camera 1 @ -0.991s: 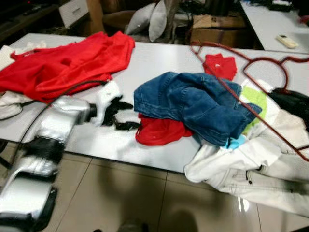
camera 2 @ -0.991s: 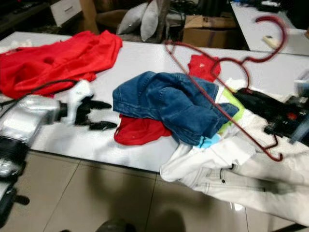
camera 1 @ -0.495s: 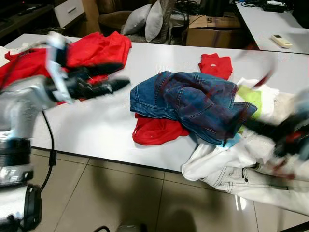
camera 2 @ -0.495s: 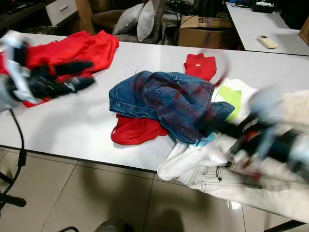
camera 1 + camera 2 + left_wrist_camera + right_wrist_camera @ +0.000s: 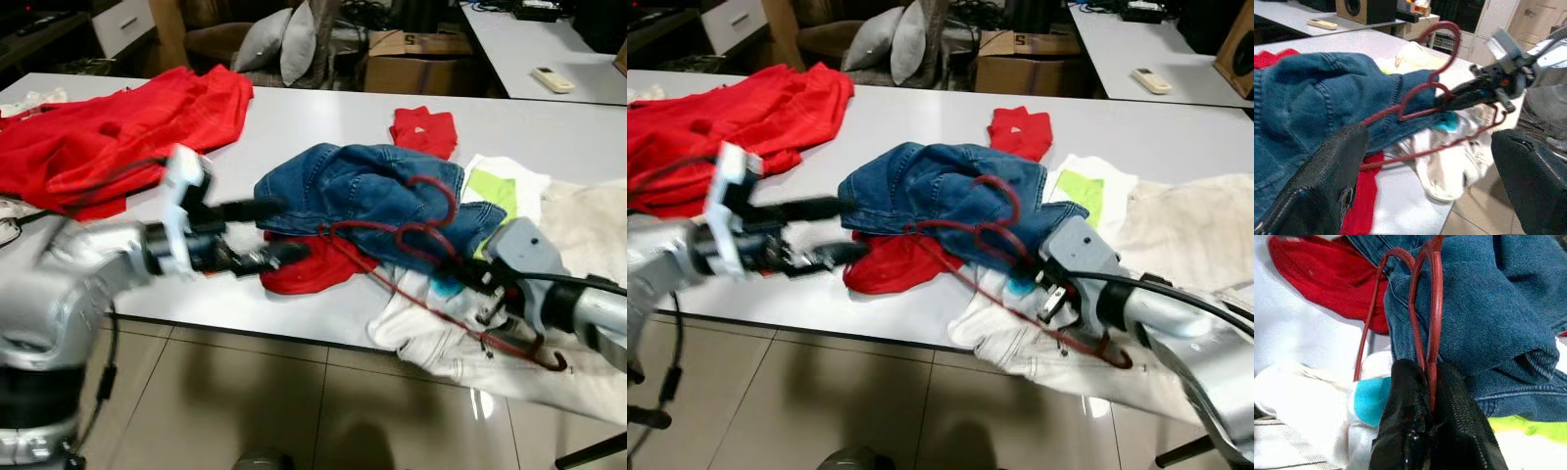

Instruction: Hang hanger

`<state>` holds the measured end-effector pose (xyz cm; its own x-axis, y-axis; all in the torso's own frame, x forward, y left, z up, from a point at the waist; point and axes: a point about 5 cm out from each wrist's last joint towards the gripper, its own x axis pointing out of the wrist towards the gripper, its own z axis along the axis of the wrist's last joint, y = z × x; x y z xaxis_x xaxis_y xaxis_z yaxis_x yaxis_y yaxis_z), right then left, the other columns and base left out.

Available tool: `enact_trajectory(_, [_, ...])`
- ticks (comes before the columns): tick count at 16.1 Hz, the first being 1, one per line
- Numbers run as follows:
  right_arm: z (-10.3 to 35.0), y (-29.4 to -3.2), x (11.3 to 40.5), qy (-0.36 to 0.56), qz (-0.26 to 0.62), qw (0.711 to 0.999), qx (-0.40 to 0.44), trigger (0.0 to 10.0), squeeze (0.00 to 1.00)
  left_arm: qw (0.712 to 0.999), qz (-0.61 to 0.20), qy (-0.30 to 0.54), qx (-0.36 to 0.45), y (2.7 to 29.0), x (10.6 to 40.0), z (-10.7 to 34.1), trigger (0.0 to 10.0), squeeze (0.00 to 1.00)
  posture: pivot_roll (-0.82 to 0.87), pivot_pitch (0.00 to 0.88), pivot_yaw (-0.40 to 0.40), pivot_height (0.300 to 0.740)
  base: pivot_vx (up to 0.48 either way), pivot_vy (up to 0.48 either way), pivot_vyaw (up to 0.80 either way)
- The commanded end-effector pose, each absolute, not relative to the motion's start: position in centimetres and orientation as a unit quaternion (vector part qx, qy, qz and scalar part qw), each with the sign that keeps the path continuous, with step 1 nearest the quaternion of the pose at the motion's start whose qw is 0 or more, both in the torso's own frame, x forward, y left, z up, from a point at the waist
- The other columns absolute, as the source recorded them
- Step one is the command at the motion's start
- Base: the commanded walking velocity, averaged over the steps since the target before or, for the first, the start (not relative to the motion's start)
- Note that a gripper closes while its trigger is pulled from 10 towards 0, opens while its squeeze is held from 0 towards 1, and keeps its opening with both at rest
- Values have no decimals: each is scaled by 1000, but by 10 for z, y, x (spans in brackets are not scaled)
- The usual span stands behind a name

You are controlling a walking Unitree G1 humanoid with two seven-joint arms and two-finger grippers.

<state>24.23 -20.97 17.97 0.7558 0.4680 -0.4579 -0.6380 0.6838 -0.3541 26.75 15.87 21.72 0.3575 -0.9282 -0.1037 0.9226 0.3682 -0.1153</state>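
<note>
Where clothes lie, white table (image 5: 323, 117), cardboard box (image 5: 416, 61) behind

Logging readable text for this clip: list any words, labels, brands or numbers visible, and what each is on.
"S": a single dark character on the flap of the cardboard box behind the table; it may be a 5, too small to be sure.
Remote control on the far table: buttons too small to read.
No text shows on the jeans, red garments or hanger.
</note>
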Motion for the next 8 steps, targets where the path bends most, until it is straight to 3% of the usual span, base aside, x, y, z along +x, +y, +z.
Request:
enact_trajectory(1, [175,-218,250,165,270,905,-284,10000,0,829,-554,79,-7,157,265,216,10000,0,85,26,52,740,0,0,0])
enact_trajectory(6, [164,-231,275,132,223,910,-324,10000,0,848,-523,86,-7,149,259,204,10000,0,95,29,42,740,0,0,0])
enact_trajectory(8, [166,-229,274,120,250,913,-300,10000,0,851,-519,84,-8,149,257,204,10000,0,99,30,40,740,0,0,0])
